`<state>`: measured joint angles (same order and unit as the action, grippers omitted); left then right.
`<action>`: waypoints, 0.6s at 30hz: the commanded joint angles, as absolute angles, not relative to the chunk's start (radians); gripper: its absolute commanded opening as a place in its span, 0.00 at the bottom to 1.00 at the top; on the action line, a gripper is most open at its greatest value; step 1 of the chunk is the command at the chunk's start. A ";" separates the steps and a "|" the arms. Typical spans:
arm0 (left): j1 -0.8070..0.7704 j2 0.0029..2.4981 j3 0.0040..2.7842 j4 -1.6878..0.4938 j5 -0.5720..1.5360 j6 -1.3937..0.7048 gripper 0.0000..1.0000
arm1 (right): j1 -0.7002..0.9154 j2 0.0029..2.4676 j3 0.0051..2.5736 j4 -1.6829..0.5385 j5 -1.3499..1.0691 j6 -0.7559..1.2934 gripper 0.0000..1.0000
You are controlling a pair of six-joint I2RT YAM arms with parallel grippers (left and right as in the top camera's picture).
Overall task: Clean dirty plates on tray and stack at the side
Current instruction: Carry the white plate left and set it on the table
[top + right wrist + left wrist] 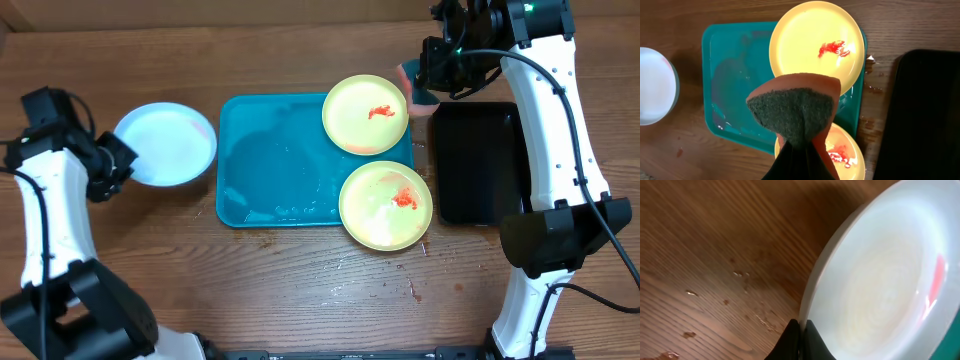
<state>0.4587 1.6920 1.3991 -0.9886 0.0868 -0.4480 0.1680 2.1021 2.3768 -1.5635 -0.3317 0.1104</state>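
Note:
The pale blue-white plate is held above the wood left of the turquoise tray. My left gripper is shut on its left rim; the left wrist view shows the rim pinched between the fingers. Two pale yellow plates smeared with red sauce sit on the tray's right side: one at the far corner, one at the near corner. My right gripper is shut on an orange sponge with a dark green scouring face, held high above the yellow plates.
A black tray lies right of the turquoise tray. Water streaks and suds sit on the turquoise tray floor. Small droplets and a red spot mark the wood near the tray's right edge.

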 commanded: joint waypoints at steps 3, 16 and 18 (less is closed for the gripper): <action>0.531 1.791 1.416 -0.984 0.101 -0.396 0.04 | 0.169 2.094 2.389 -1.566 -0.316 0.096 0.04; 0.562 1.980 1.416 -0.863 0.101 -0.369 0.06 | 0.169 2.094 2.389 -1.584 -0.315 0.095 0.04; 0.560 1.982 1.416 -0.862 0.101 -0.339 0.18 | 0.169 2.094 2.389 -1.587 -0.315 0.095 0.04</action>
<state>0.5716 1.9743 1.3994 -0.8661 0.0868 -0.3874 0.1680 2.1021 2.3768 -1.5890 -0.3141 0.1036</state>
